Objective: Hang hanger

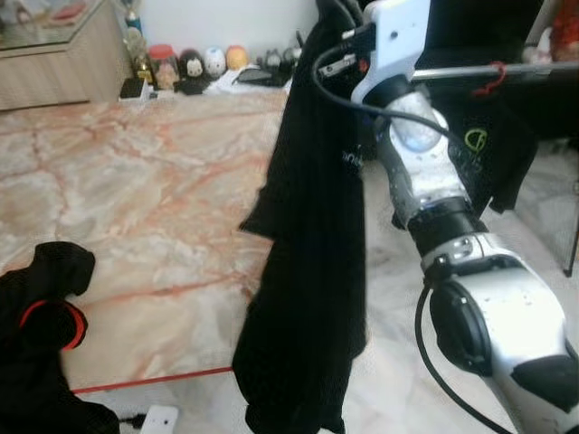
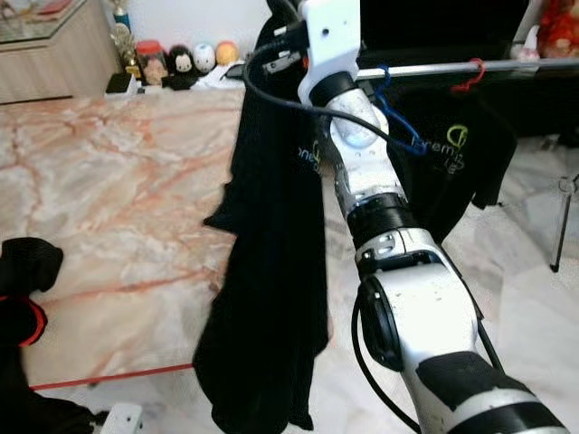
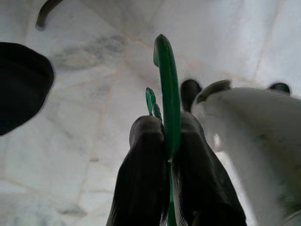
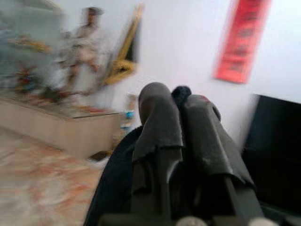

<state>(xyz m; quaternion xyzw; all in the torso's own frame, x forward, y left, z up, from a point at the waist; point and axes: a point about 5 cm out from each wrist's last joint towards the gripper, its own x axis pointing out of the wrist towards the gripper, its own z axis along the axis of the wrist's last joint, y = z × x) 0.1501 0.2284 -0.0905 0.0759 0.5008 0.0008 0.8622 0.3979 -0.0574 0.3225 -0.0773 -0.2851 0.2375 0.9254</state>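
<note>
Shirt [image 1: 308, 271] hangs long and black from the raised right end effector [image 4: 181, 110], whose two fingers are pressed together around something dark at their tips, the cloth of the shirt itself. The arm is lifted so that the load rides level with the metal rail [image 2: 434, 67] just beyond it, where a blue hanger [image 2: 387, 99] hangs empty and a red one [image 2: 467, 77] already carries a dark shirt. What the lift is meant to do I cannot make out. The left end effector [image 3: 164, 141] points down at the marble floor [image 1: 145, 190], clamped on a green hanger [image 3: 167, 94], held low in reserve.
</note>
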